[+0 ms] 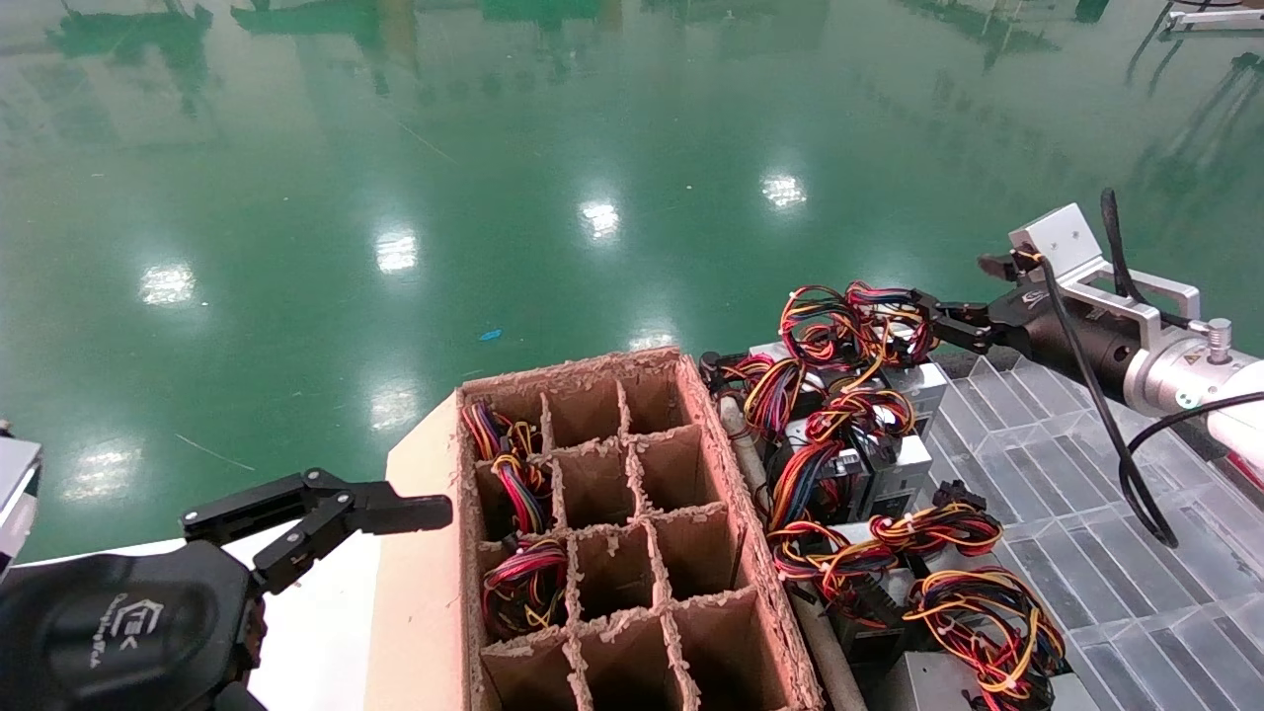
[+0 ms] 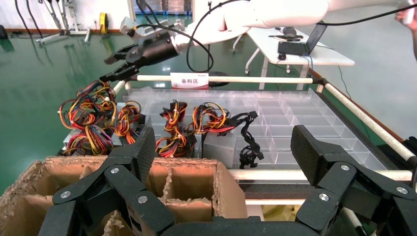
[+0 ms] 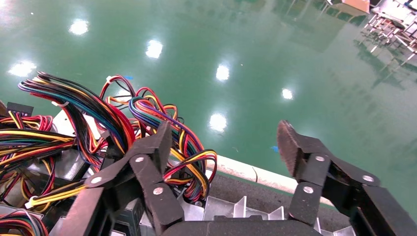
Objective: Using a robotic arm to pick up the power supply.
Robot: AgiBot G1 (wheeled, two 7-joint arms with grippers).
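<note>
Glossy green floor [image 1: 494,197] fills the background, with ceiling lights mirrored in it. On the near side a brown cardboard box [image 1: 632,533] split by dividers into cells stands beside a clear plastic tray [image 1: 1086,494] with ribbed compartments; a few cells along the box's left column hold coloured wire bundles. Along the tray's left edge lies a row of power supplies, silver-grey metal boxes each with a looped bundle of red, yellow, orange and black wires.

The robotic arm, the robot's right one, reaches in from the right over the tray's far end, and its right tool [image 1: 938,314] has its slim black fingers spread wide. It sits at the farthest power supply [image 1: 904,380] in the row, at that unit's wire loops. In the right wrist view the right tool [image 3: 223,147] shows one finger [image 3: 152,147] in among the wire loops [image 3: 123,123] and the other out over the tray's edge with nothing between the two; whether the finger touches the wires cannot be told. The left wrist view shows the same tool [image 2: 115,66] from afar, just above the wires, fingers apart.

The left tool [image 1: 395,513] hangs low at the left, beside the box's near-left corner, its black fingers [image 2: 140,147] spread wide and holding nothing
</note>
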